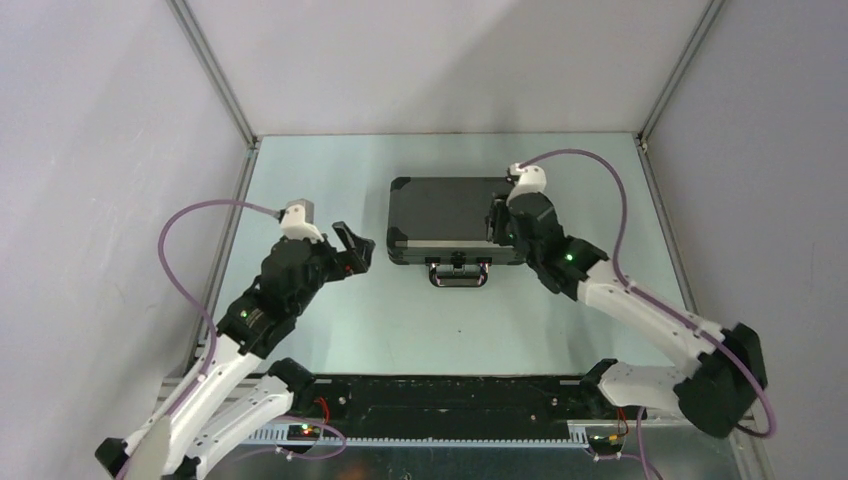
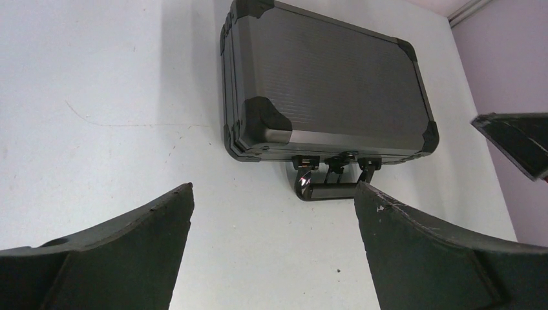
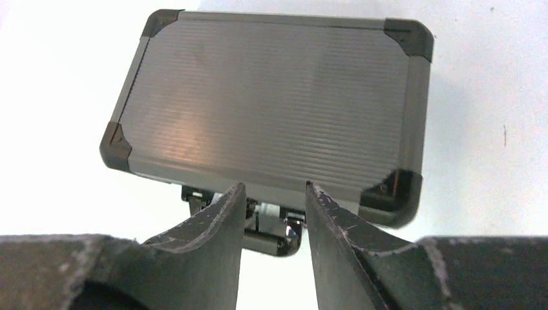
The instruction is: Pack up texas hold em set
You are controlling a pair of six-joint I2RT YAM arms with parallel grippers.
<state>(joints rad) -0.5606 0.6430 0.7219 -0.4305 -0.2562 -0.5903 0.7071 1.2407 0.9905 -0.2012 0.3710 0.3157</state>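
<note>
1. Right pincer (image 3: 274, 188): partly spread, pinching nothing; poised over the near edge of the case (image 3: 271, 110), lower centre of frame.
2. Left pincer (image 2: 273, 186): spread wide, empty, left of the case.
3. Step, as judged: securing the latches (image 2: 305, 161). Press squarely and avoid shoving the case.
4. Case: frame centre, lid shut, contents unseen.
5. Handle (image 1: 459, 275): flat on the table (image 1: 400, 320).

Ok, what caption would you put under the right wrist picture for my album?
Closed grey briefcase lying flat, its handle toward the open right end effector.
</note>
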